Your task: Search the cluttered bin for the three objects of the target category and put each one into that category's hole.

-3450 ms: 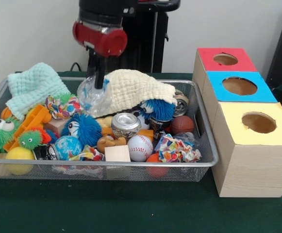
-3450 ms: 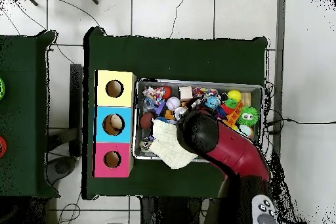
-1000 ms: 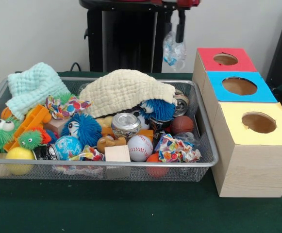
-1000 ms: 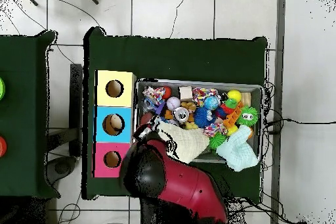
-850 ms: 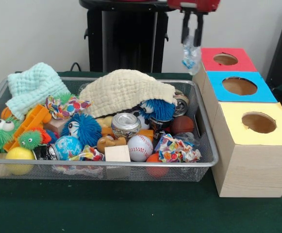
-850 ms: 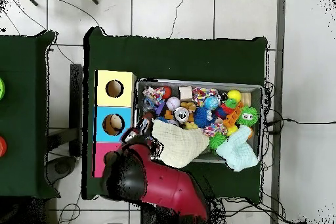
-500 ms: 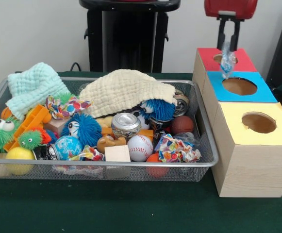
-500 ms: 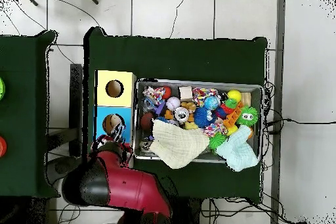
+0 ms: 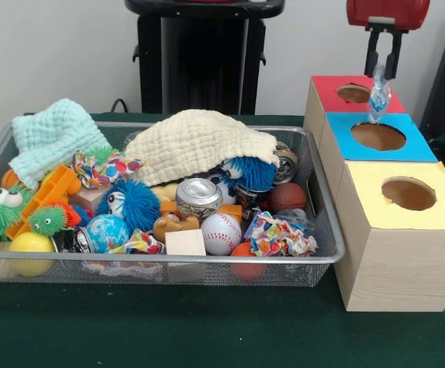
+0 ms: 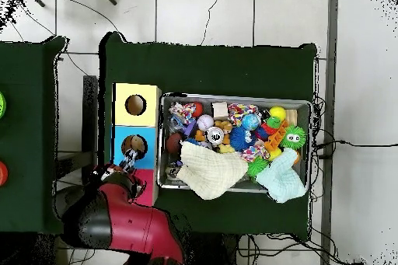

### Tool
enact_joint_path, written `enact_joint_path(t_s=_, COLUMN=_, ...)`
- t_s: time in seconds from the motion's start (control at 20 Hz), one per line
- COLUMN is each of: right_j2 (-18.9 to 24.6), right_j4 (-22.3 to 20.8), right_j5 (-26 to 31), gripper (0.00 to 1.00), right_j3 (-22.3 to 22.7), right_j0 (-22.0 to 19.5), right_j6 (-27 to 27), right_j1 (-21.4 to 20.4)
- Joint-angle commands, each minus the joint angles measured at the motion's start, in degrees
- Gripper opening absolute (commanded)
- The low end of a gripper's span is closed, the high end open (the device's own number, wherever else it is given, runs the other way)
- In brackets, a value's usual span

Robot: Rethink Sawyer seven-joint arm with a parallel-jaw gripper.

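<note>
From above we see the green table [image 10: 210, 64] carrying a wire bin [image 10: 236, 99] crammed with toys, and to its left a row of three boxes touching one another: the yellow box [image 10: 136, 105], the blue box [image 10: 134, 146] and the red box [image 10: 145, 186], which is mostly covered. The red and black arm [image 10: 124, 227] reaches up from the bottom edge and lies over that red box. In the bin a cream cloth [image 10: 211, 170] drapes over the lower rim, a mint cloth [image 10: 282, 184] hangs beside it at the right, and a green fuzzy toy [image 10: 294, 137] sits by the right wall.
</note>
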Motion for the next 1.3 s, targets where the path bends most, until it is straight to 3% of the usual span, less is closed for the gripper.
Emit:
enact_joint_path(t_s=0.05, right_j2=0.25, right_j4=3.82, right_j5=-2.61, gripper=0.0, right_j3=1.14, right_j0=-1.65, right_j6=14.73, right_j1=3.44)
enact_joint_path(t_s=1.3, right_j2=-1.98, right_j4=4.11, right_j5=-0.01, gripper=0.0, right_j3=-4.59, right_j0=-2.28, right_j6=11.24, right_j1=8.03)
